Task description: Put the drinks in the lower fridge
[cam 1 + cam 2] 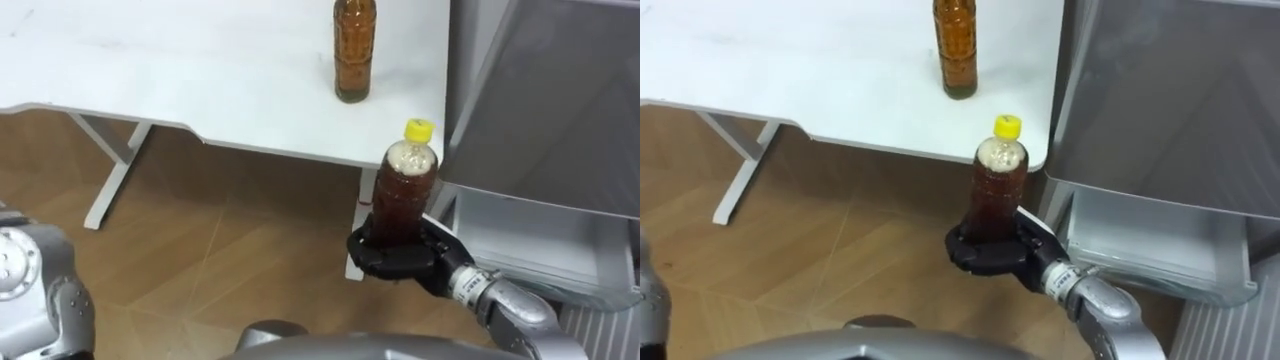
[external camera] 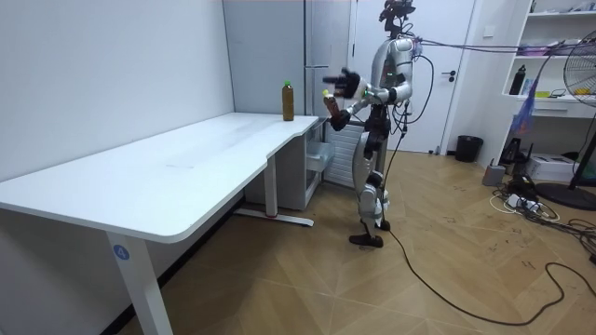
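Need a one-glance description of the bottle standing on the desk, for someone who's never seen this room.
Find the white desk and follow it to the corner beside the grey fridge. The desk bottle stands upright there, amber and free of any hand. Its neighbour, the yellow-capped bottle, is darker and sits in the right hand off the desk's edge.

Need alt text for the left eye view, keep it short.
The robot's right hand holds a yellow-capped bottle of dark drink upright, fingers curled round its base, beside a pulled-out fridge drawer. A second dark bottle stands on the white table behind it.
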